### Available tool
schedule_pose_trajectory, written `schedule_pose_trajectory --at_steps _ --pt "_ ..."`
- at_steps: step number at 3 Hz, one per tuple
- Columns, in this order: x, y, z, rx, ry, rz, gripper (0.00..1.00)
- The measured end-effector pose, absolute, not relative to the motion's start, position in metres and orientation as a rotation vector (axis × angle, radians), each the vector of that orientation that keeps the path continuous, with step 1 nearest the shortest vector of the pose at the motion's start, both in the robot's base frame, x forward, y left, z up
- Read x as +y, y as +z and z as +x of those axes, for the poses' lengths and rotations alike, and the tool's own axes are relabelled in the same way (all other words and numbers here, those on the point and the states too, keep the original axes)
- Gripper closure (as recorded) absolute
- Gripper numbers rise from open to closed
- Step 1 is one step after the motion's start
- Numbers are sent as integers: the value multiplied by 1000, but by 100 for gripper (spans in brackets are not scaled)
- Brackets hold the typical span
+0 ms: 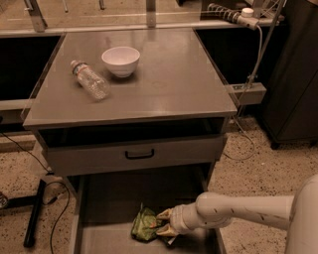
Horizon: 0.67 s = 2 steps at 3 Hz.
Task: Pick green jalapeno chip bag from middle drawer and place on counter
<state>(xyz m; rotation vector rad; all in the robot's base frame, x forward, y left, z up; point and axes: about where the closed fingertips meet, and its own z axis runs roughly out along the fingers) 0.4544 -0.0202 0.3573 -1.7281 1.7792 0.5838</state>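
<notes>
Camera view: grey table (169, 84) fills the upper half of the scene, flat and slightly glossy. Below its near edge sits a shut drawer front (89, 159) with a black handle (139, 154). Under that, the middle drawer (112, 198) is pulled out toward the near side, with a grey floor and low side walls. A dark cabinet (293, 74) stands right of the table on speckled flooring (258, 168). The white robot arm (248, 211) comes in from the near right, roughly level, and reaches left into the drawer. On the table's far-left part, a white bowl (120, 60) sits upright. A clear plastic bottle (90, 79) lies on its side just left of it, close but apart. A power strip (226, 12) sits at the far right, behind the table. The green jalapeno chip bag (144, 224) lies crumpled on the drawer floor, near-centre. The gripper (165, 222) is at the bag's right end, with one tan fingertip (164, 214) on the far side and the other on the near side. It is closing on the bag's edge. The bag rests on the drawer floor, not on the table.
</notes>
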Motion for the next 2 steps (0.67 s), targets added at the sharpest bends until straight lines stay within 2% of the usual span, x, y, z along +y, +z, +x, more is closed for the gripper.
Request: schedule_pose_trajectory --at_steps 1,2 --pt "-20 357 454 1779 584 -1728 91" --pt "-20 357 454 1779 584 -1728 100"
